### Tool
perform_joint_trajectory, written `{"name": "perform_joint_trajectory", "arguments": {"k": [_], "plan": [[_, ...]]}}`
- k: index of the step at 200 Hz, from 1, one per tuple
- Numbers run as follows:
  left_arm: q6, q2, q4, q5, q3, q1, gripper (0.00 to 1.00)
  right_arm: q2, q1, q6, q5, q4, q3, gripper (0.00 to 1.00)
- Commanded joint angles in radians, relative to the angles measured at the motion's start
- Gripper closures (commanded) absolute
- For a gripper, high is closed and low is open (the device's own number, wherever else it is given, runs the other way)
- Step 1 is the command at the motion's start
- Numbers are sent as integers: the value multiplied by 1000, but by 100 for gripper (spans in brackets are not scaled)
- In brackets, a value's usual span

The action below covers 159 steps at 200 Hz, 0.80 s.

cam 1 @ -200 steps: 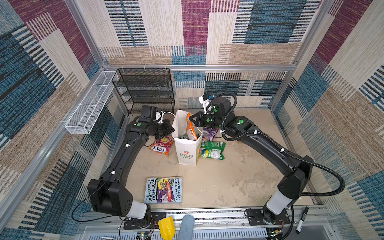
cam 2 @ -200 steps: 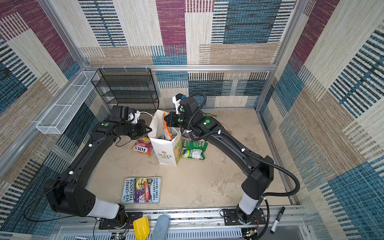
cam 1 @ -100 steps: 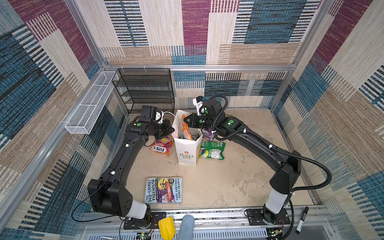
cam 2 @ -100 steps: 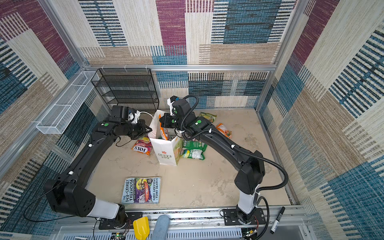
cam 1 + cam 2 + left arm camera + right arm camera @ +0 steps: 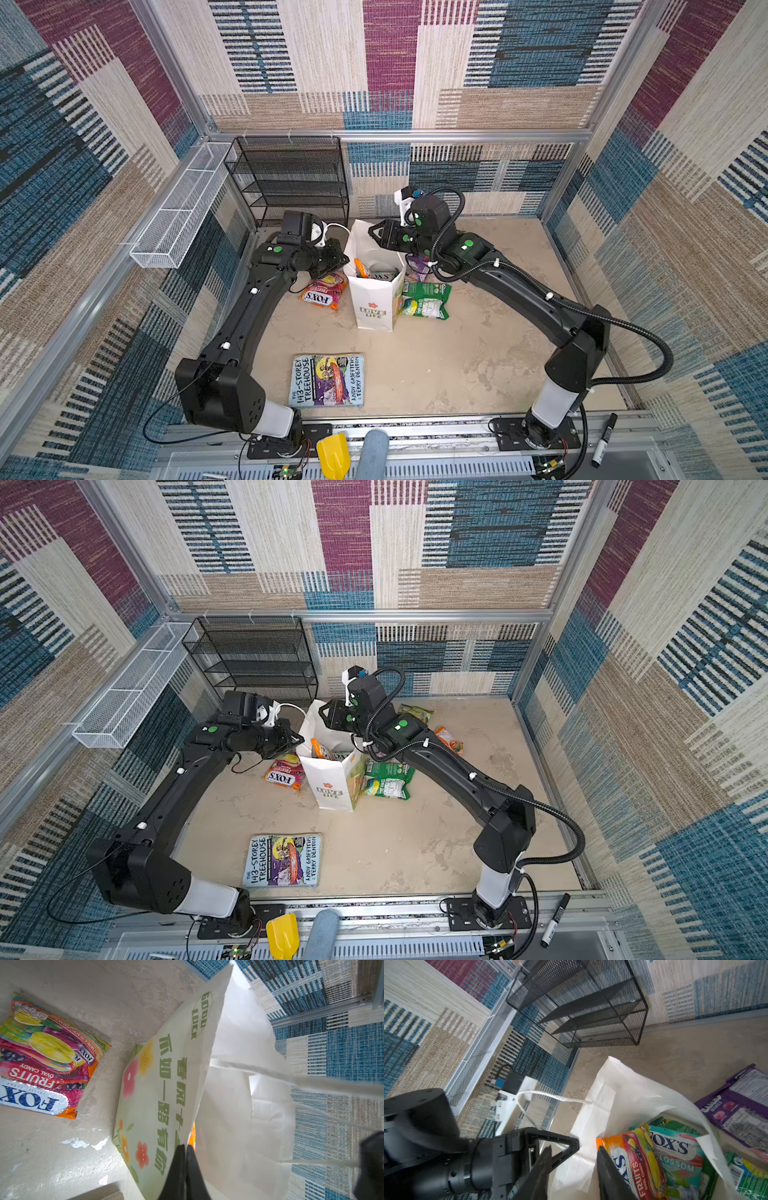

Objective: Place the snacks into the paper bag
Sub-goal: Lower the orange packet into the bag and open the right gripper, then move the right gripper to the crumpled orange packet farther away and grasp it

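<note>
Right wrist view: paper bag [image 5: 623,1088] stood upright, mouth open; orange packet [image 5: 633,1155] and teal packet [image 5: 679,1159] sat inside. On the surface [image 5: 457,365], pink packet [image 5: 322,291] lay at bag's 9 o'clock, green packet [image 5: 426,299] at 3, purple packet [image 5: 417,266] at 1. Left hand [image 5: 185,1147] was pinched tight on the bag's side rim. Right hand [image 5: 574,1148] hovered above the mouth, fingers partly apart, empty.

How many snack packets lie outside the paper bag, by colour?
Pink-and-orange FOX'S packet: 1
Green packet: 1
Purple packet: 1
Yellow-green packet: 1
Orange packet: 1
Total outside the paper bag: 5
</note>
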Motion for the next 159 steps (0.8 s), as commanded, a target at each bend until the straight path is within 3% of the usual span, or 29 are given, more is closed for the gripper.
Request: {"name": "perform_joint_trajectory", "arguments": {"k": [1,29,55,113,159], "plan": [[-10,0,9,15,0,1,100,-38,0,-56,51,6,25,50],[-9,0,9,15,0,1,100,-113,-9,-134,153,-62,35,26],[-10,-1,9,17,0,1,100,-216,-93,-145,163,-86,-56,13],[-12,0,9,16,0,1,100,-439,-398,-52,36,55,-510,2],[-11,2,10,21,0,1,100,-434,-558,-17,-30,174,-734,0]]}}
